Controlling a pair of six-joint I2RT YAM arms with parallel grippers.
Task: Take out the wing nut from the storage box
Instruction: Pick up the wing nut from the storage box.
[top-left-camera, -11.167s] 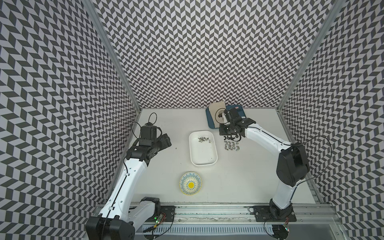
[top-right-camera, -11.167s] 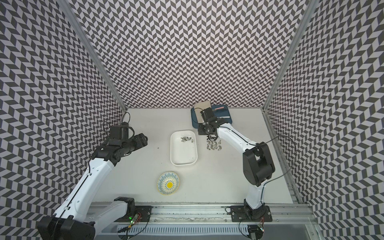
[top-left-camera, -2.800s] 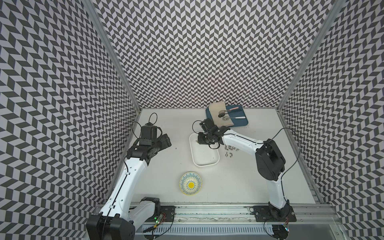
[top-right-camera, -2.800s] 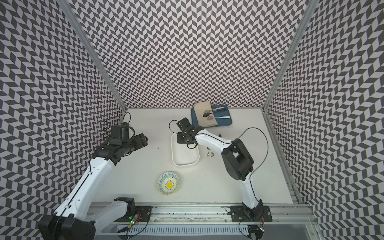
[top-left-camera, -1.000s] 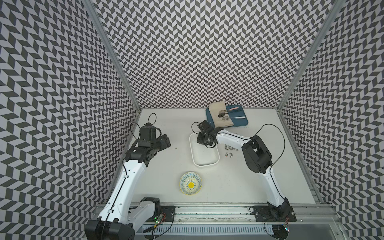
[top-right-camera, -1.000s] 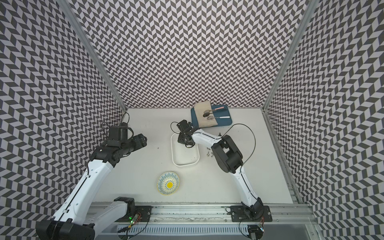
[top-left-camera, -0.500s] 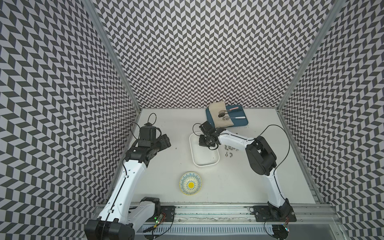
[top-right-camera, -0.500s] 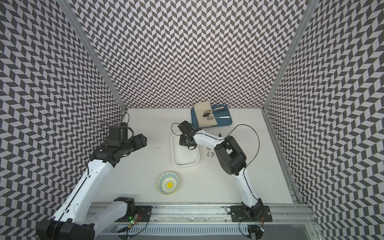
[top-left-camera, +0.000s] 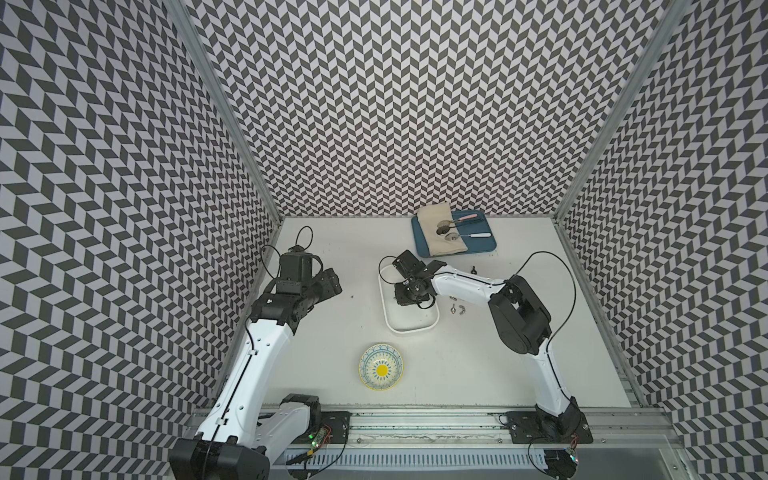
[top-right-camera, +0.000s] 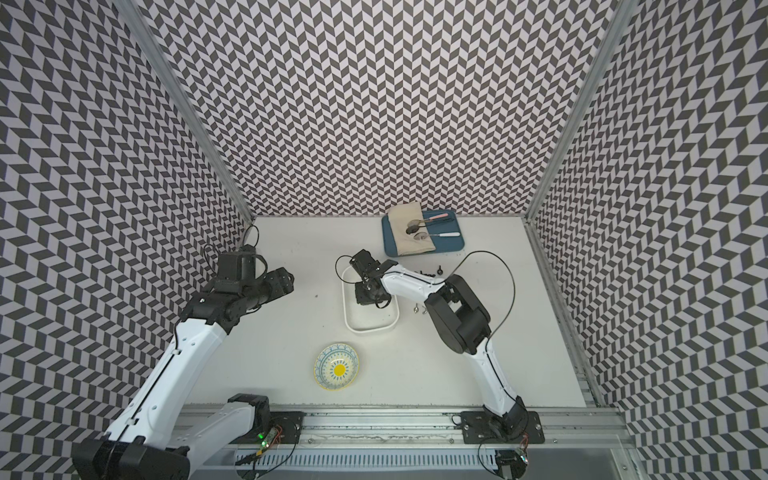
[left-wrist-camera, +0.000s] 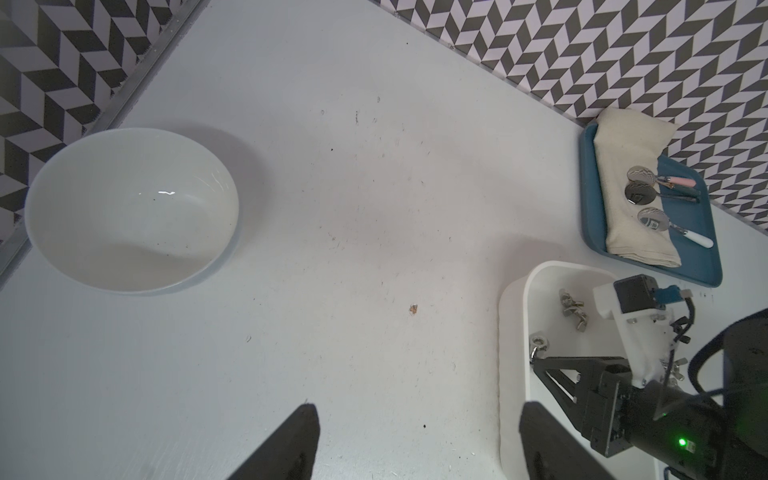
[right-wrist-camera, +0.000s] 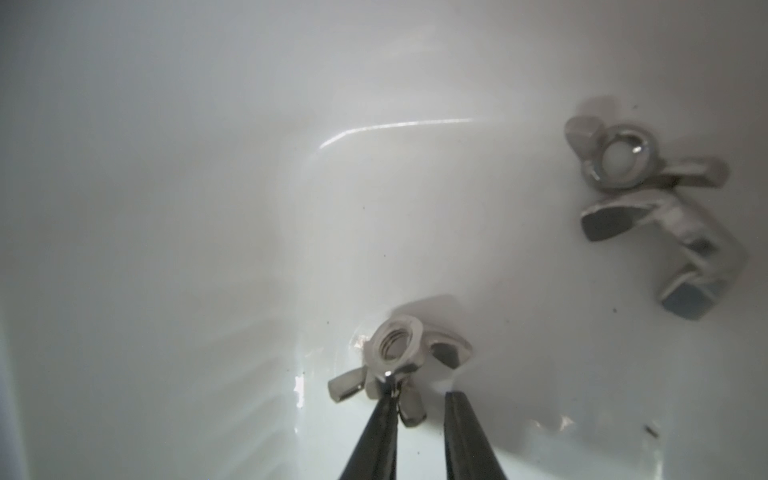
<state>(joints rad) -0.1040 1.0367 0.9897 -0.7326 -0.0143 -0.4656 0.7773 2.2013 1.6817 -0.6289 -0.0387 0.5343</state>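
Note:
The storage box (top-left-camera: 411, 330) (top-right-camera: 370, 330) is a white shallow tub in mid-table. My right gripper (top-left-camera: 411, 297) (right-wrist-camera: 419, 395) points down into its far end. Its thin black fingers (right-wrist-camera: 384, 424) stand slightly apart, open. One fingertip touches a silver wing nut (right-wrist-camera: 395, 357) lying on the box floor, and one wing of that nut pokes into the gap. Two more wing nuts (right-wrist-camera: 615, 158) (left-wrist-camera: 571, 307) lie together further along the floor. My left gripper (top-left-camera: 332, 282) (left-wrist-camera: 417, 409) hovers open and empty over bare table, left of the box.
A few loose wing nuts (top-left-camera: 457, 308) lie on the table just right of the box. A blue tray (top-left-camera: 484, 245) with a cloth and spoons sits at the back. A patterned bowl (top-left-camera: 381, 366) stands in front of the box. A round white bowl (left-wrist-camera: 129, 208) is near the left wall.
The right gripper's fingers have parted a little at the wing nut inside the box, and that arm's elbow has swung to the left. The left arm has not moved.

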